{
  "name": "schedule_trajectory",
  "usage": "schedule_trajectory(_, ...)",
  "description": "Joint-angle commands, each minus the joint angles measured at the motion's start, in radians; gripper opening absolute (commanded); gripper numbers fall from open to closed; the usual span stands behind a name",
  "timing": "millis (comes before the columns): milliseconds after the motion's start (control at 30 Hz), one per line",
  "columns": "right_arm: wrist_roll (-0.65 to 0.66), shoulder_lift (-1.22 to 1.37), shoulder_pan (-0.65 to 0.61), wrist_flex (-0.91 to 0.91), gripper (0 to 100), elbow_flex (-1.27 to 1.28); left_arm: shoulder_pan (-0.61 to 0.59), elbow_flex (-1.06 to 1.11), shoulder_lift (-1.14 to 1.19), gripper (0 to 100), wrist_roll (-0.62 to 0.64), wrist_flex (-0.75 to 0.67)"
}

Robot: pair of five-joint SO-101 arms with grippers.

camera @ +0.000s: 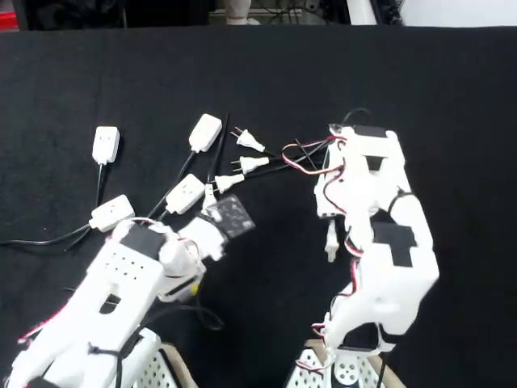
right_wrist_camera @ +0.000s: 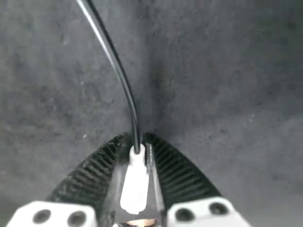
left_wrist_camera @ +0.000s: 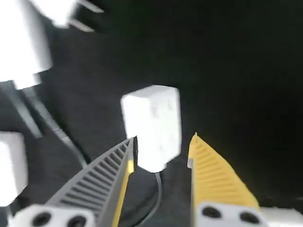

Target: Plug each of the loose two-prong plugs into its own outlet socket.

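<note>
- Your left gripper is spread apart, with the grey finger on one side and the yellow finger on the other.
- A white outlet socket lies between those two fingers. Its cord end points back toward the wrist, and neither finger is clearly pressing on it.
- In the high view, that gripper's tip sits a little way off at 6 o'clock of the centre socket on the black table.
- Your right gripper is clamped on a white two-prong plug.
- The held plug's black cable leaves between the fingertips and runs away across the cloth.
- The held plug's prongs are hidden inside the gripper.
- Three of the four loose plugs lie fanned out near the table's middle: the top plug, the middle plug and the lowest plug. Their prongs point toward 9 o'clock.
- The right arm is at 3 o'clock of that fan, well apart from the sockets.
- The upper socket is just at 9 o'clock of the top plug.
- The far socket and the near-left socket lie further toward 9 o'clock.
- The lowest plug lies just beside the centre socket, at its 2 o'clock.
</note>
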Motion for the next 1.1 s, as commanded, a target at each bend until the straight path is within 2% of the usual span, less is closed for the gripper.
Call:
schedule_trajectory(0, -0.008, 0.028, 0.015, 0.003, 1.1, -0.081, 0.041, -0.035, 0.058, 19, 0.002, -0.054)
schedule_trajectory(300, 0.0, 0.039, 0.015, 0.003, 1.1, -0.087, -0.067, 0.099, 0.213, 26, 0.0, -0.387)
schedule_trajectory(400, 0.0, 0.039, 0.015, 0.003, 1.1, -0.087, -0.079, 0.088, 0.261, 26, -0.005, -0.377)
schedule_trajectory(533, 0.0, 0.039, 0.015, 0.003, 1.1, -0.087, -0.076, 0.082, 0.272, 24, -0.074, -0.362)
schedule_trajectory(633, 0.0, 0.039, 0.015, 0.003, 1.1, -0.085, -0.068, 0.065, 0.272, 12, -0.084, -0.371)
schedule_trajectory(700, 0.0, 0.039, 0.015, 0.003, 1.1, -0.085, -0.035, 0.047, 0.272, 4, -0.081, -0.364)
schedule_trajectory(733, 0.0, 0.039, 0.017, 0.003, 1.1, -0.085, -0.007, 0.042, 0.272, 3, -0.08, -0.364)
schedule_trajectory(900, 0.0, 0.038, 0.044, 0.005, 1.1, -0.088, 0.17, 0.019, 0.27, 3, -0.063, -0.37)
schedule_trajectory(1000, 0.014, 0.035, 0.092, 0.017, 1.1, -0.093, 0.205, -0.053, 0.272, 3, -0.005, -0.37)
schedule_trajectory(1067, 0.074, 0.007, 0.123, 0.04, 1.1, -0.091, 0.211, -0.117, 0.278, 3, 0.018, -0.373)
